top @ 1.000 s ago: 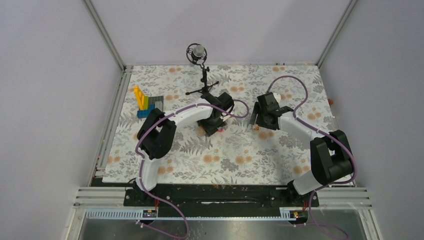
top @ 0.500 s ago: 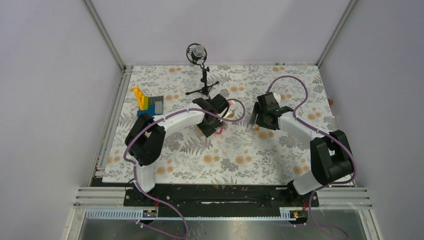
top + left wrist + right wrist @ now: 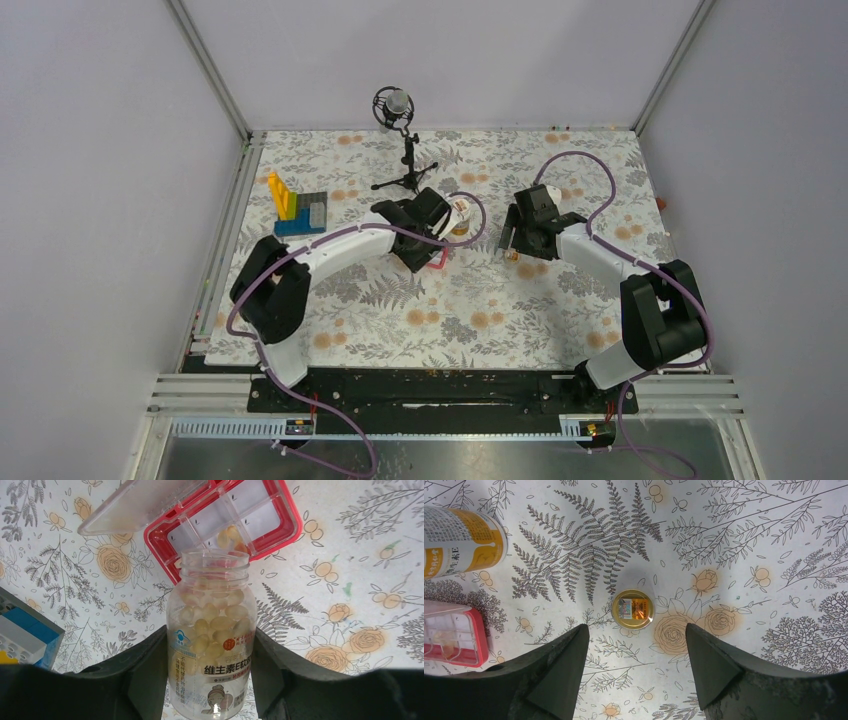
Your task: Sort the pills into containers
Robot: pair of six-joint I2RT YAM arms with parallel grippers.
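At the pink box's (image 3: 287,525) near edge, my left gripper (image 3: 210,652) is clamped on the open pill bottle (image 3: 212,605). I'd tip slowly, keeping its mouth over the box, so pills (image 3: 227,534) drop singly without spilling.
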